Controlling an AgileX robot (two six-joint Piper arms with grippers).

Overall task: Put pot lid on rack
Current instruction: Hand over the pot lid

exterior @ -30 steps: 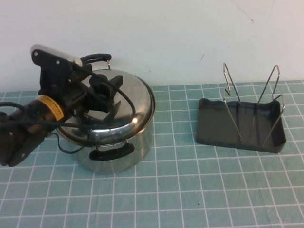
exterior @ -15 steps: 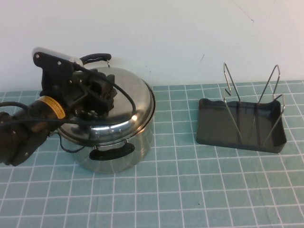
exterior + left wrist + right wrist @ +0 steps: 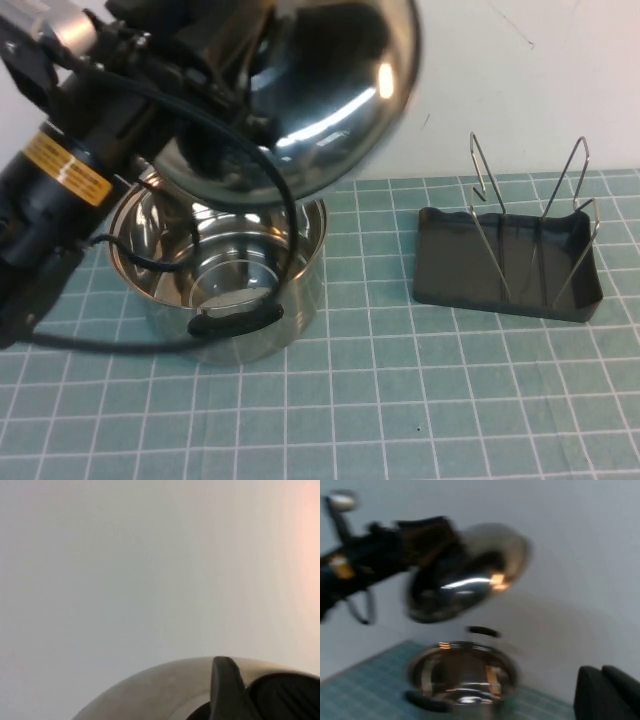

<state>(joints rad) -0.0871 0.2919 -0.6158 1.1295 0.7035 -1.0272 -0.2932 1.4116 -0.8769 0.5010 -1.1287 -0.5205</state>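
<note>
My left gripper (image 3: 205, 50) is shut on the black knob (image 3: 287, 697) of the pot lid (image 3: 320, 90). It holds the lid high above the open steel pot (image 3: 240, 290), tilted with its shiny top side towards the high camera. The left wrist view shows one finger (image 3: 227, 690) against the knob and the lid's rim (image 3: 165, 690). The black rack (image 3: 510, 265) with wire loops stands on the mat to the right, empty. My right gripper (image 3: 602, 695) is out of the high view. Its fingers sit close together, empty, far from the lid (image 3: 470, 575).
The pot (image 3: 462, 672) with two black handles stands on the green grid mat (image 3: 400, 400) at the left. A white wall runs behind the table. The left arm's cable (image 3: 120, 340) hangs in front of the pot. Bare mat lies between pot and rack.
My left gripper closed on the lid's knob and lifted the lid up off the pot, tilting it. The pot now stands open. The rack has not moved.
</note>
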